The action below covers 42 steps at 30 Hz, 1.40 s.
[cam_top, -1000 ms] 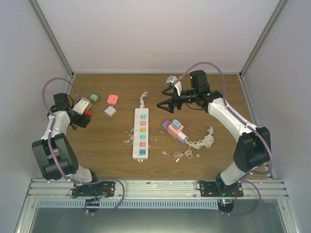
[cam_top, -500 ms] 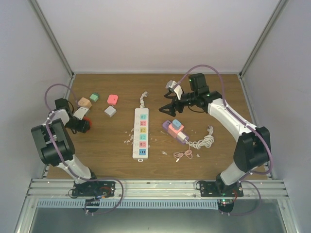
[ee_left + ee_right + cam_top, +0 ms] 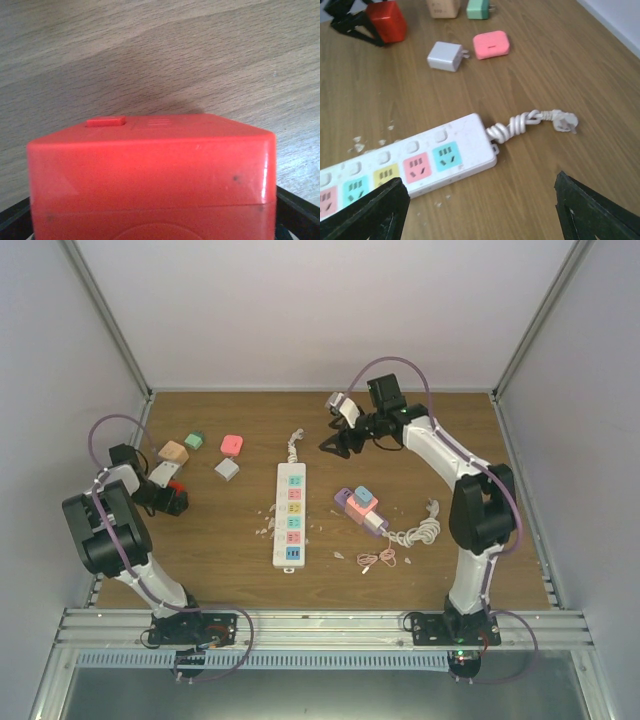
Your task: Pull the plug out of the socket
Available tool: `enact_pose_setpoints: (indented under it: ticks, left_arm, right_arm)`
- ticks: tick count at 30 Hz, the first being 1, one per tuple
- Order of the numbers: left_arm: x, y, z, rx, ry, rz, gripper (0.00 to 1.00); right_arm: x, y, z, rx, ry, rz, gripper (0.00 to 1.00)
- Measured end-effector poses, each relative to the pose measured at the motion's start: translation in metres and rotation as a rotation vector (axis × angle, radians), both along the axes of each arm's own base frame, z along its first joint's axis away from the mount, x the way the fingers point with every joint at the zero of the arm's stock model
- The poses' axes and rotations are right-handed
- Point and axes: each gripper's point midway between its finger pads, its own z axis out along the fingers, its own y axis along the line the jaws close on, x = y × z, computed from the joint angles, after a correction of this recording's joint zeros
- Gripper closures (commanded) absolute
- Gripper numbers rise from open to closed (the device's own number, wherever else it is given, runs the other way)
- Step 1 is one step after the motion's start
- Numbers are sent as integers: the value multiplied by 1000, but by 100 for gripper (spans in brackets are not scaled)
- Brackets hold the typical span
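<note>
left tool: low at the desk, jaws set around the red plug, one black finger showing at each side; cannot tell if they press on it or stand off
right tool: jaws spread wide, holding nothing, up above the desk
red plug: between the left tool's fingers, fills the left wrist view; well apart from the power strip
power strip: below the right tool and off to its left, its cord end ahead, between the two fingers in view; coloured sockets face up
cord: knotted, lying on the desk between the right tool's fingers and ahead of them
white adapter, pink adapter: side by side, ahead of the right tool, beyond the strip
green adapter, tan adapter: just past the left tool, tan one nearer it
plug cluster: purple, pink and blue, behind the right tool toward its base, white cable coiled beside it
crumbs: white bits scattered alongside the strip
</note>
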Motion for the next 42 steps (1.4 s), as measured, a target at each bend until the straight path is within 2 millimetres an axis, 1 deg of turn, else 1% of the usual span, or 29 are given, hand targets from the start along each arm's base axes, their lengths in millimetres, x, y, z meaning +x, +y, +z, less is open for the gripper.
enact_pose_setpoints:
  ticks: [4,7,8,11,15,19,23,26,30,31,34,37,42]
  left_arm:
    - [0,-2,1,-10,-3,-2,1]
    - [0,-3,1,-15,-7,-7,1]
    - [1,-3,3,-16,-10,-8,1]
    - [2,-4,9,-14,-28,-10,1]
    - [3,-3,21,-1,-56,-11,1]
    - [4,-6,33,-3,-83,-14,1]
    - [7,-9,45,-19,-111,-18,1]
    - [10,-11,54,-24,-134,-20,1]
    - [10,-12,64,-23,-158,-21,1]
    - [10,-13,66,-24,-164,-21,1]
    - [10,-14,72,-28,-180,-20,1]
    - [10,-16,77,-34,-191,-18,1]
    - [10,-18,83,-42,-208,-11,1]
  right_arm:
    - [25,14,-9,-13,-12,-12,26]
    - [40,27,-18,-22,-16,-23,34]
    - [47,34,-23,-29,-17,-33,36]
    - [61,52,-40,-52,-25,-47,40]
    - [69,75,-65,-102,-42,-53,46]
    - [74,97,-87,-157,-83,-56,49]
    - [78,109,-105,-196,-114,-67,51]
    - [86,111,-118,-228,-142,-86,52]
    - [99,107,-144,-281,-160,-116,54]
    - [101,106,-147,-286,-164,-122,55]
    - [106,102,-146,-298,-181,-135,55]
    - [112,94,-148,-310,-182,-152,56]
    - [129,63,-151,-329,-160,-202,57]
